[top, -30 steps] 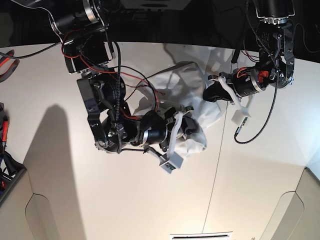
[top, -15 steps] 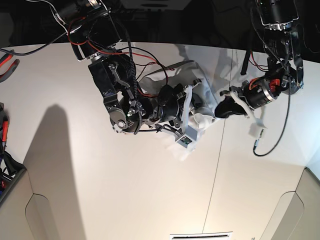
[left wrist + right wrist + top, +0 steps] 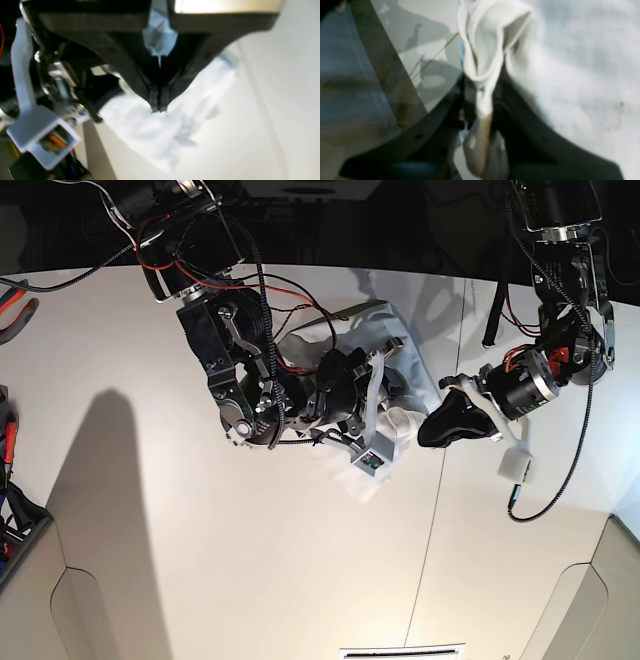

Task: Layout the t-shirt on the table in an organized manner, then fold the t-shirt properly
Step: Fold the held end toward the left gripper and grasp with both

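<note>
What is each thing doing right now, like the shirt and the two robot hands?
t-shirt: bunched up, not laid flat, partly lifted off the table.
left gripper: shut, with a bit of white cloth behind its fingers.
right gripper: shut on a fold of the t-shirt.
table: flat, with the t-shirt's lower part resting on it.

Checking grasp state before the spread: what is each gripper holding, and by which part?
Right gripper pinches a bunched fold of the t-shirt; which part cannot be told. Left gripper is shut, tips at the cloth; a real hold cannot be told.
</note>
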`<state>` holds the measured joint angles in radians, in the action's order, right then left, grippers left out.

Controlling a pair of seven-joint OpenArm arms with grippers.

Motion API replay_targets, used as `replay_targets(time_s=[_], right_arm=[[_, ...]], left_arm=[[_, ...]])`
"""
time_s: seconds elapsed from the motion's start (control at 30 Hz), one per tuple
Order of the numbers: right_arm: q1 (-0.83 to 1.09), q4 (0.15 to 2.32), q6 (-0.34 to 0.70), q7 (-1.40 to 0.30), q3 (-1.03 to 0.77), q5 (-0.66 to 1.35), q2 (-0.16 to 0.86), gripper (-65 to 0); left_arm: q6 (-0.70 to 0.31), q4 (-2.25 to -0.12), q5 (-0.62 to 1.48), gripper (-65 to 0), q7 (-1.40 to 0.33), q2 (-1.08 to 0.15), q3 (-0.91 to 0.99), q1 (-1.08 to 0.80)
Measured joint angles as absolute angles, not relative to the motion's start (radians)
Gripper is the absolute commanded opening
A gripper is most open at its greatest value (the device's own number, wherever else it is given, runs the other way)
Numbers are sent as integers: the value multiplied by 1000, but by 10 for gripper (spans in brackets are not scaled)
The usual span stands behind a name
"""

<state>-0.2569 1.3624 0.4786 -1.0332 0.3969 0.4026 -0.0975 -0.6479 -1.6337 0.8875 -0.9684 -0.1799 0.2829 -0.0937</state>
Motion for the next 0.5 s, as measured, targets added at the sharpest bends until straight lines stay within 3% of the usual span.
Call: replay_targets(time_s=[0.5], right_arm=[[-252, 1362, 474, -1042, 397, 422, -96, -650]], left_arm=[[-659, -1572, 778, -650, -898, -180, 117, -90]])
